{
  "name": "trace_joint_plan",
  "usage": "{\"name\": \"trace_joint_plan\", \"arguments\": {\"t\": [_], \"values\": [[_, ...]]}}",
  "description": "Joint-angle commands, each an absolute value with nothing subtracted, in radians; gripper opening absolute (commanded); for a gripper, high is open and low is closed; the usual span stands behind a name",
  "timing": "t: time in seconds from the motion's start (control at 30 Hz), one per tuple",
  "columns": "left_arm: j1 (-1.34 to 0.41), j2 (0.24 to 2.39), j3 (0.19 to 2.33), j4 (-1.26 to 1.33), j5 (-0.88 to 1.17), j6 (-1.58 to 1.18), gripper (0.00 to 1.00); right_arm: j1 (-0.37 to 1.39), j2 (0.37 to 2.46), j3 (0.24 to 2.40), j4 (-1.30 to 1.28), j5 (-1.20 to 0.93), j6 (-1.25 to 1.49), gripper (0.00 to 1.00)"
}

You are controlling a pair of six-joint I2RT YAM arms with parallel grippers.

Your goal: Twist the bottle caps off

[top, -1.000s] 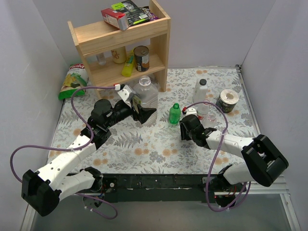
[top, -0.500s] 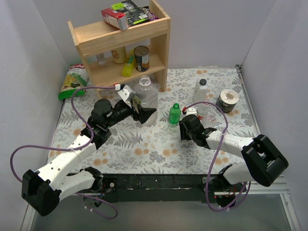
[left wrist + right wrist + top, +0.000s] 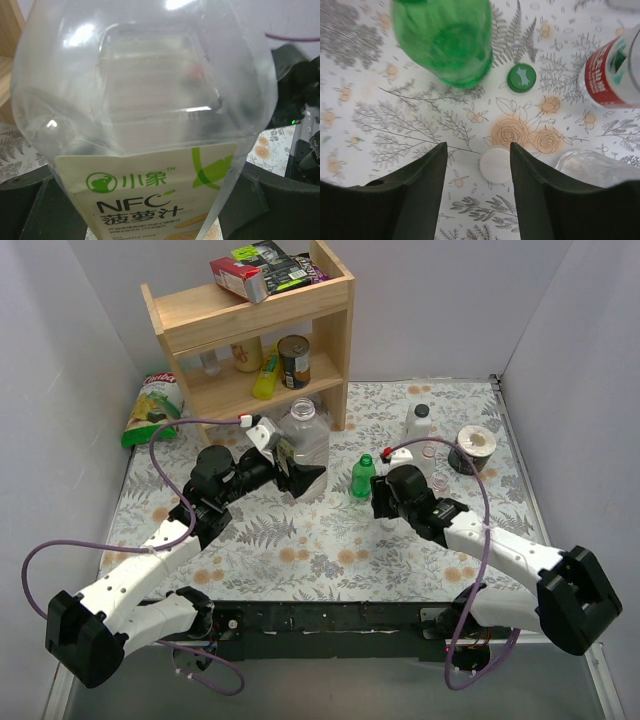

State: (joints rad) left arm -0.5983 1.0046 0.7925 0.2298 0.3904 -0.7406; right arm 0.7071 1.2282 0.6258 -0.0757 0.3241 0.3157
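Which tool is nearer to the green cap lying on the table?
Right. The right tool hangs open close by, with the green cap just ahead of it. The left tool is farther away, closed around the large clear bottle.

Table (image 3: 330, 540) covered w/ a white cloth printed in grey ferns & orange flowers. Back L: wooden shelf unit (image 3: 335, 360) stands on it, w/ a chip bag (image 3: 150, 412) at its L side by the wall. Big clear bottle (image 3: 305, 435) upright at the shelf's front R corner. Mid-table: green bottle (image 3: 364, 476), upright. Green cap (image 3: 521, 78) lies just beside its base. White cap (image 3: 495, 165) lies flat on the cloth nearby, touching neither. Red-label bottle (image 3: 610, 75) to the R. Back R: white bottle w/ dark cap (image 3: 420, 427), then a round tub (image 3: 472, 448).
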Motion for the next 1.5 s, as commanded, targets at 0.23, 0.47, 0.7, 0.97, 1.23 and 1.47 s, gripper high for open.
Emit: {"name": "trace_joint_plan", "arguments": {"t": [0.23,0.47,0.7,0.97,1.23,1.47], "values": [[-0.603,1.060,0.834,0.222,0.497,-0.735,0.30,0.693,1.032,1.078,-0.446,0.168,0.219,0.65],[-0.620,1.091,0.827,0.250,0.540,-0.776,0.30,0.687,1.052,1.393,-0.580,0.054,0.253,0.66],[-0.699,1.132,0.825,0.258,0.563,-0.790,0.29,0.687,1.092,1.485,-0.489,-0.150,0.307,0.65],[-0.753,1.161,0.827,0.255,0.574,-0.790,0.29,0.690,1.144,1.450,-0.413,-0.276,0.333,0.64],[-0.769,1.164,0.825,0.253,0.571,-0.787,0.29,0.690,1.163,1.420,-0.387,-0.311,0.341,0.64],[-0.770,1.166,0.825,0.253,0.568,-0.788,0.29,0.696,1.173,1.390,-0.385,-0.318,0.344,0.62]]}}
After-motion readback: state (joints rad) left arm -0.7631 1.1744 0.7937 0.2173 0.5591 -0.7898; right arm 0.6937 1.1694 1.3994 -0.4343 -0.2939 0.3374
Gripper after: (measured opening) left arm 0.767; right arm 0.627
